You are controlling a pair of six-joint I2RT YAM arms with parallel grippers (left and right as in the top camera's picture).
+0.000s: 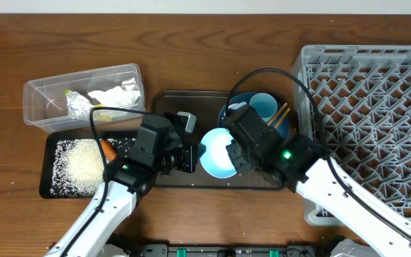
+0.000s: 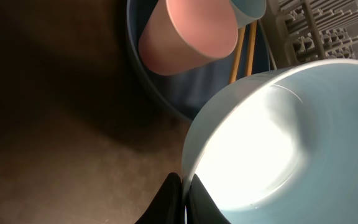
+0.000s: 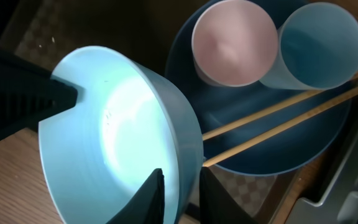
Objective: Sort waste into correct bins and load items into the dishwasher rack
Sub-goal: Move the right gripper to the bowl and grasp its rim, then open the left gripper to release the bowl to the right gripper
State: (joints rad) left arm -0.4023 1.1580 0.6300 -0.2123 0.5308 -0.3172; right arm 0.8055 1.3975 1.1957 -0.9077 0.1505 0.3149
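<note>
We hand over the pale white-blue bowl (image 1: pixel 216 153).
Left gripper (image 2: pixel 185 190) clamps its rim; right gripper (image 3: pixel 180 186) straddles it, grip unclear; left should release next.

A dark brown wooden bench (image 1: pixel 191 50) with fine grain running left to right fills nearly the whole overhead view, evenly lit with only soft shadows, and its far edge meets a pale strip (image 1: pixel 191 6) of cream surface, wall or floor, I cannot tell which.
</note>
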